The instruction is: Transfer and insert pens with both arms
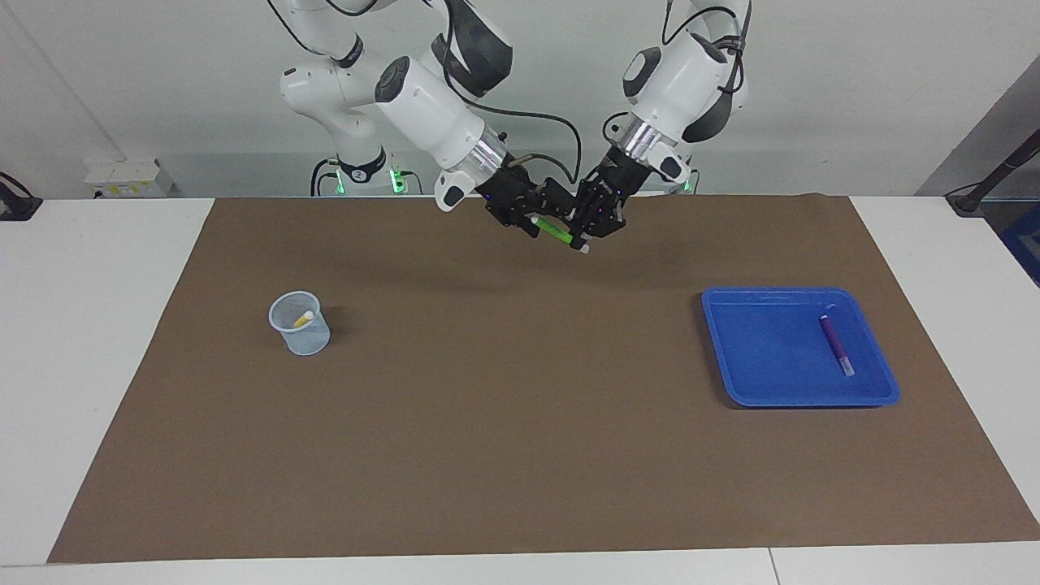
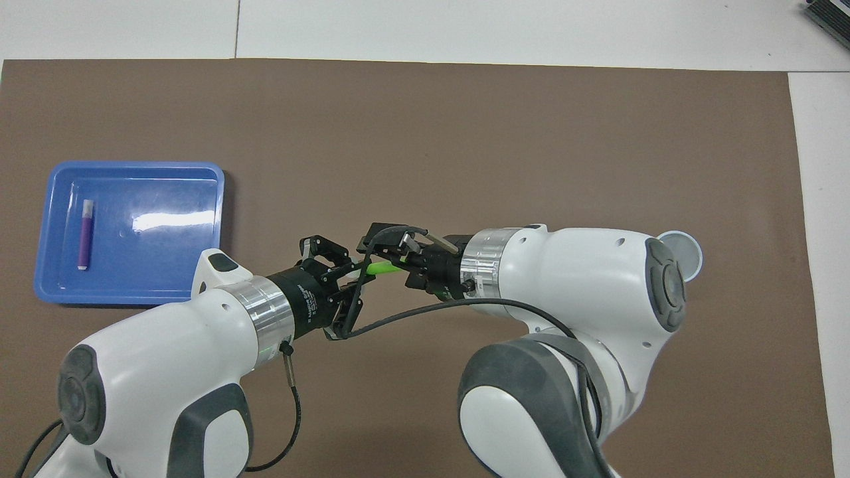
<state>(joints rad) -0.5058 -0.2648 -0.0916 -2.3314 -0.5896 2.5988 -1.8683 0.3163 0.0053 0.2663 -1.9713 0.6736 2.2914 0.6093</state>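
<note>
My left hand [image 1: 587, 230] grips the green pen [image 1: 552, 230] in mid-air over the brown mat [image 1: 520, 455]. The pen's long axis points at my spread right hand [image 1: 530, 221], whose fingers flank its free end.
</note>
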